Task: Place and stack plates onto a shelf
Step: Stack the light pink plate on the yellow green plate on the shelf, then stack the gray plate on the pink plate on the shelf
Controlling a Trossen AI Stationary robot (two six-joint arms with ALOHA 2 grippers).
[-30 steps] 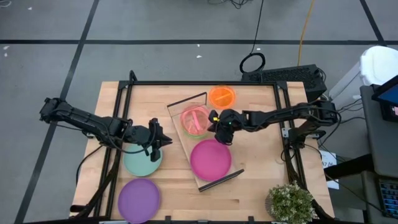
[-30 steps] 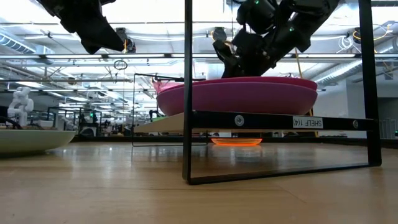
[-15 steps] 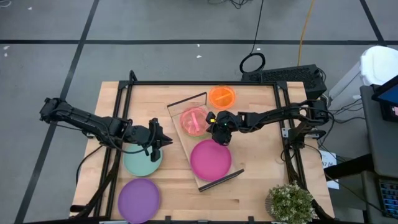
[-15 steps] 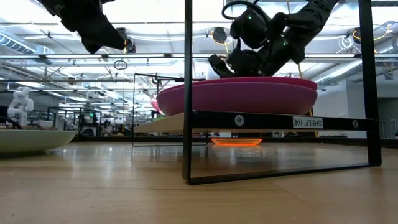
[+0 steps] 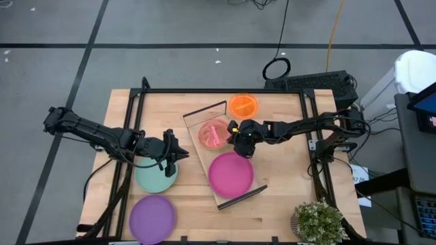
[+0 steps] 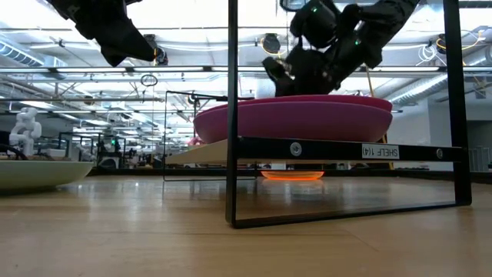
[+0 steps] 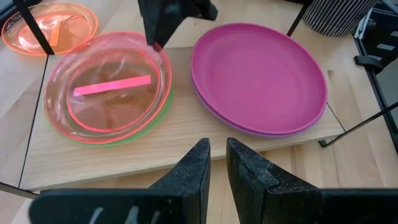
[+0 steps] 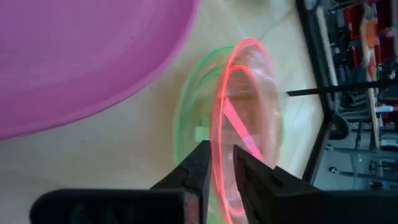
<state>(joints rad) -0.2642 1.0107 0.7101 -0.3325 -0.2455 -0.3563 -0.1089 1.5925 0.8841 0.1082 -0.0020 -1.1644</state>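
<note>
The light wooden shelf (image 5: 201, 154) lies slanted mid-table. On its far half a translucent pink plate (image 5: 212, 133) rests on a green plate (image 7: 148, 123). On its near half sits a magenta plate (image 5: 230, 174). An orange plate (image 5: 243, 105) sits on the table beyond the shelf. A teal plate (image 5: 153, 178) and a purple plate (image 5: 152, 218) lie on the table to the left. My right gripper (image 5: 236, 138) is just starting to open at the pink plate's right rim. My left gripper (image 5: 182, 155) hovers slightly open above the teal plate's right edge. My right gripper has the pink plate's rim (image 8: 218, 146) between its two fingers, on the side next to the magenta plate (image 8: 81, 56). The fingers come slanting down from the table's right. The plate lies nearly flat on the green plate (image 8: 181, 118).
Thin black wire frames (image 6: 231, 115) stand at the shelf's short ends. A black frame (image 5: 225, 90) runs around the tabletop. A potted plant (image 5: 319, 221) stands at the near right corner. Bare wood lies right of the shelf.
My right gripper dipped toward the shelf and then rose a little, still at the pink plate's rim. The pink plate's raised right side came down, and the plate now lies low on the green plate.
</note>
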